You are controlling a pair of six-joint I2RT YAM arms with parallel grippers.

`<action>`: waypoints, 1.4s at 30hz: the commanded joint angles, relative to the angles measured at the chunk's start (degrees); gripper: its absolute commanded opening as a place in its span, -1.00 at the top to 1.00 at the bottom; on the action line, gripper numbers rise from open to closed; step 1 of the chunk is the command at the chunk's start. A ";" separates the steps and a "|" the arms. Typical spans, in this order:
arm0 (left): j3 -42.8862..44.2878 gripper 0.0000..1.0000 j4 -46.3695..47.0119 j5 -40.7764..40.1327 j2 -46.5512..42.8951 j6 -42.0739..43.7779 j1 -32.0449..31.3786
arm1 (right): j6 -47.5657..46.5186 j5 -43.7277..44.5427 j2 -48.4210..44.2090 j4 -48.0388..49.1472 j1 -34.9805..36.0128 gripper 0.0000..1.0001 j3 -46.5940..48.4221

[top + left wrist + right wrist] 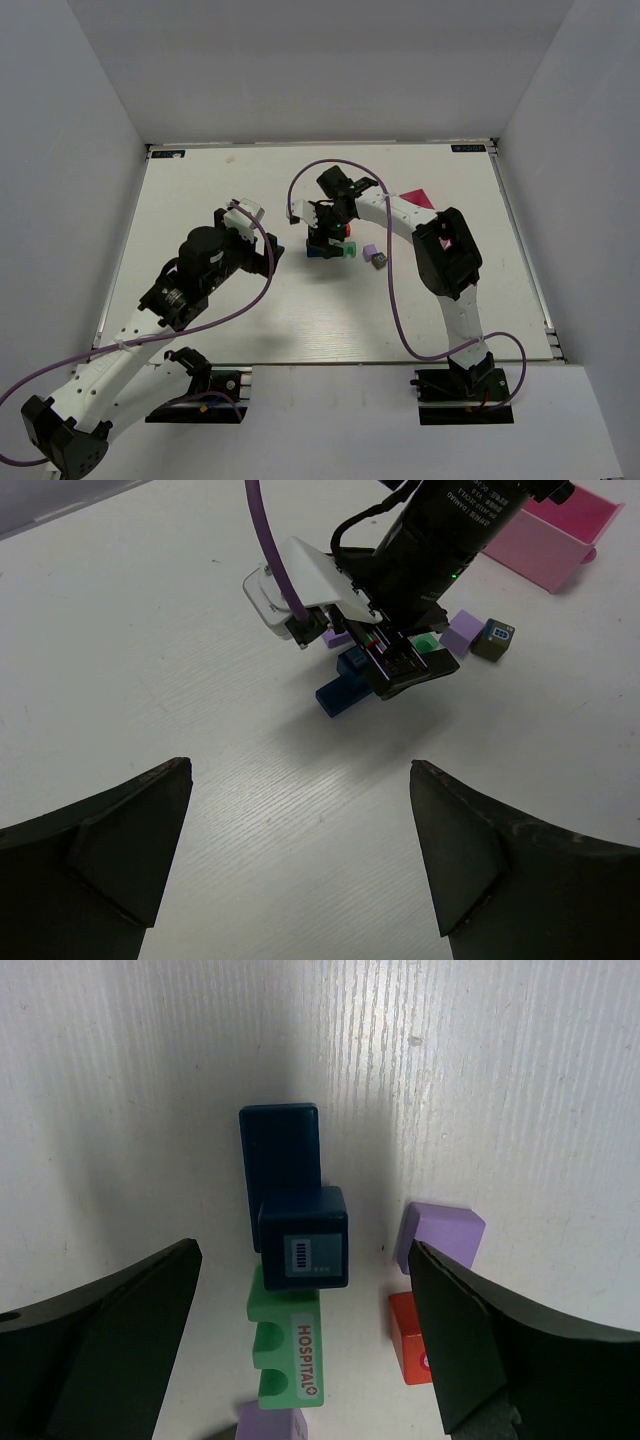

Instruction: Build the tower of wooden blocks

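The wood block tower (303,1250), a small dark blue wooden cube on a flat dark blue block, stands on the white surface (120,1080). Just beside the tower lie a green wooden block printed HOSPITAL (290,1355), a purple block (440,1235) and a red-orange block (408,1340). My right jaws hang over the tower, spread wide and gripping nothing. My left jaws, well apart from the tower, gape empty.

Bright, even light from overhead; white table (330,310) close to washed out, no hard glare. Shadows soft-edged throughout. In the right wrist view, broad grey shadow around the dark blue block (303,1250); table grain sharp there. Black fingers (100,1350) blurred and featureless at the frame edges.
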 commanded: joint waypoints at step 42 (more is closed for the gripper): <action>-1.19 -0.06 0.00 -2.62 2.49 -1.89 0.25 | 38.25 4.21 -12.46 12.50 -10.48 0.25 -9.56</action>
